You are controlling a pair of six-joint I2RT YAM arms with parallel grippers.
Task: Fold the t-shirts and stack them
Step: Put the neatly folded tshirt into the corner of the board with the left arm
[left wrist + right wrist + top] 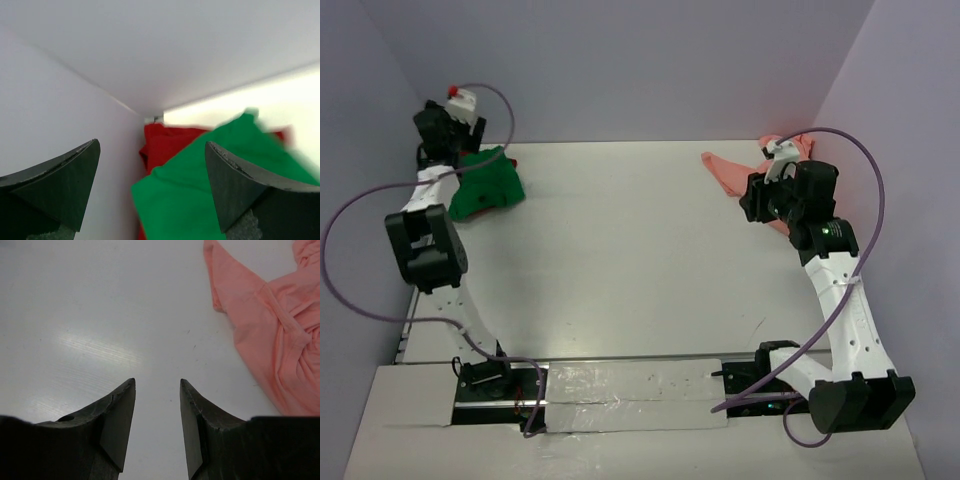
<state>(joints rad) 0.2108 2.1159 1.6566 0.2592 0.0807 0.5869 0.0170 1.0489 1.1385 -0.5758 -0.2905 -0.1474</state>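
Three t-shirts lie on the table (620,260) with the folding job plainly unfinished. The green t-shirt (488,185) sits in a loose heap at the table's far-left corner, draped over the dark red t-shirt (165,142), which shows best in the left wrist view, tucked beneath it in that same corner. The salmon-pink t-shirt (725,170) sprawls crumpled and unfolded at the table's far-right corner. The left gripper (151,146) hangs just above the green cloth with its jaws spread wide and nothing between them, a stance that fits a stacking spot where the green shirt is laid on top of the red one. The right gripper (157,382) hovers over bare tabletop near the far-right corner, jaws parted to a moderate gap and holding nothing, with the pink fabric's nearest hem off to one side of its fingers and untouched. Judging by the layout, the table's far-left corner serves as the stack, out of the way so that the table's middle can be used for spreading. The pink shirt looks to be the one left to do, and would need dragging toward the table's centre and flattening before any fold. How neatly the green shirt is folded cannot be told, as it appears bunched.
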